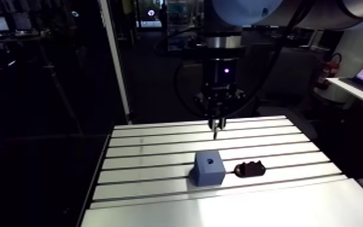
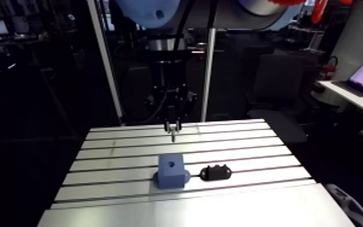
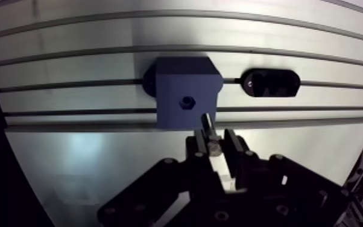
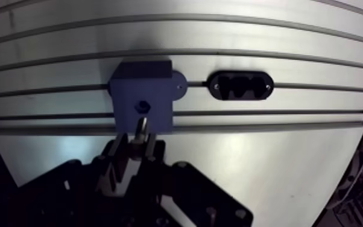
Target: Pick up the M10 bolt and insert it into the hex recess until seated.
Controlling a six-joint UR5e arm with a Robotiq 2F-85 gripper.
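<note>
Bolt (image 3: 206,127) pinched in my gripper (image 3: 211,143), shaft pointing down past the jaws; hex recess (image 3: 187,101) atop blue block (image 3: 184,83) sits just ahead, not under it yet.

arm upright over the work, gripper (image 3: 214,140) clamped on an m10 bolt (image 3: 206,125)
the wrist (image 1: 224,71) hangs vertical with the gripper pointing straight down; its two fingers (image 3: 232,143) sit close together, pinching the bolt, whose shank juts out past the fingertips.

No legible text (either view)
</note>
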